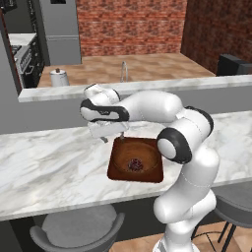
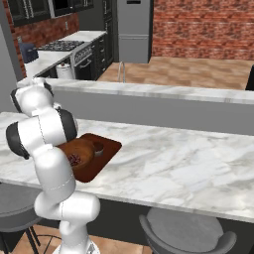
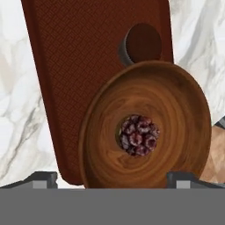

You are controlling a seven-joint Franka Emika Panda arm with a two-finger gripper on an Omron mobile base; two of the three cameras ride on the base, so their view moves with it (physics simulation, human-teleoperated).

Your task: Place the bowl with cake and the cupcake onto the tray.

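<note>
Marble counter (image 1: 54, 167) carries tray (image 3: 79, 66) with bowl (image 3: 145, 127) and cupcake (image 3: 141, 43) aboard; gripper (image 3: 112, 178) released, task looks done

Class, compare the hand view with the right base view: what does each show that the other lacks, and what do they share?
Hand view alone: the open tool at the bottom edge, its fingertips apart, and the cake's berry-like texture.

Right base view alone: the robot arm, stools, raised ledge, stove and fridge.

Both: the tray on the marble counter, carrying the bowl with cake and the cupcake beside it.
</note>
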